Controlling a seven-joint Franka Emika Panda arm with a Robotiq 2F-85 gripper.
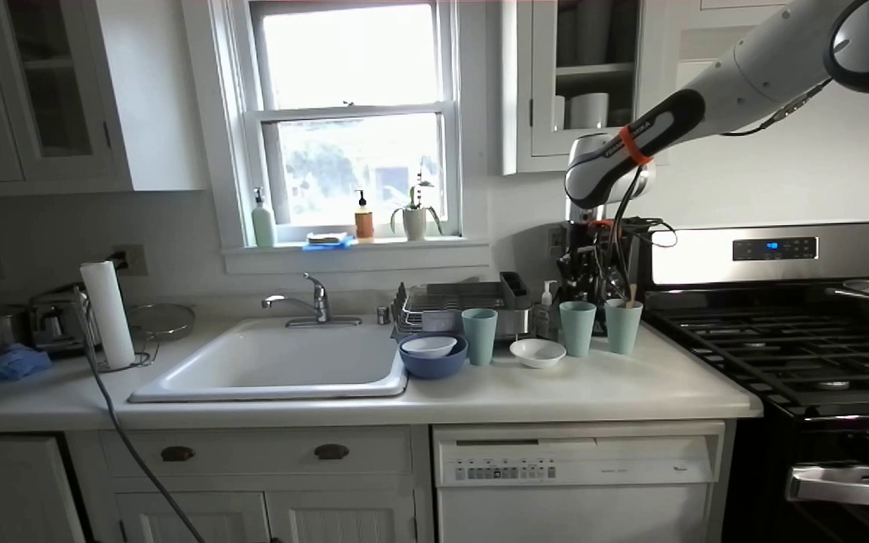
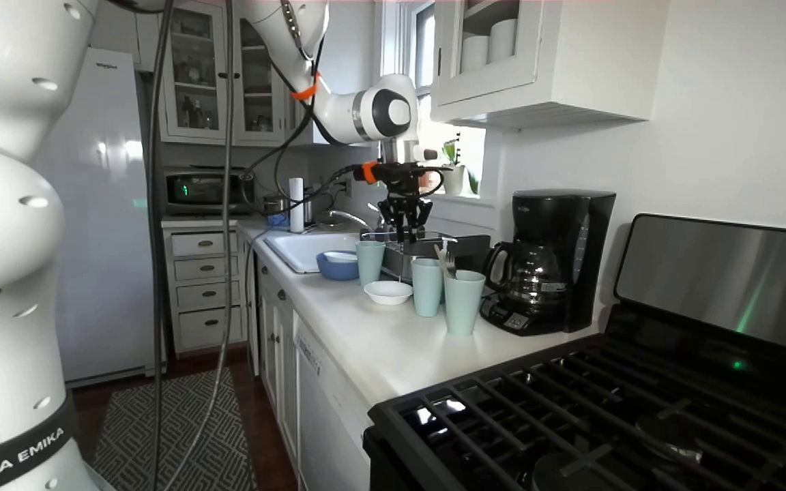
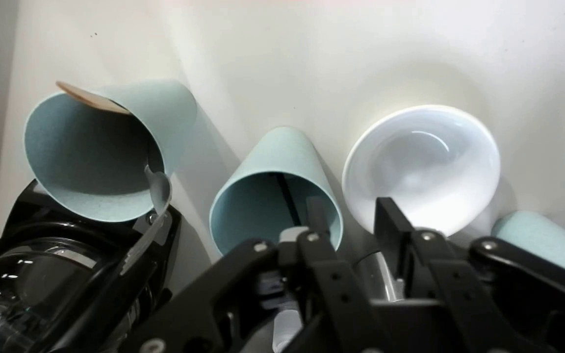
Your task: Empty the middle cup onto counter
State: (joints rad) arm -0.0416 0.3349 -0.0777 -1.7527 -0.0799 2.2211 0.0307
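The middle cup [image 3: 282, 147], a pale teal tumbler, stands upright on the counter [image 2: 352, 334] between two similar cups. Down inside it the wrist view shows a thin black stick [image 3: 286, 193]; anything deeper is too dark to make out. My gripper [image 3: 351, 215] points down, its jaws partly apart with nothing between them. From the wrist camera, one finger overlaps the cup's mouth and the opposite finger [image 3: 391, 215] overlaps a white bowl [image 3: 420, 162]. In an exterior view the gripper [image 2: 404, 235] hangs above the middle cup, touching nothing that I can see.
A utensil-filled cup [image 2: 464, 303] stands beside the coffee maker [image 2: 557, 266], near the stove [image 2: 570, 409]. Past the white bowl are a third cup [image 1: 479, 335] and a blue bowl [image 1: 434, 367] by the sink [image 1: 268, 393]. Behind lies a dish rack [image 1: 465, 290].
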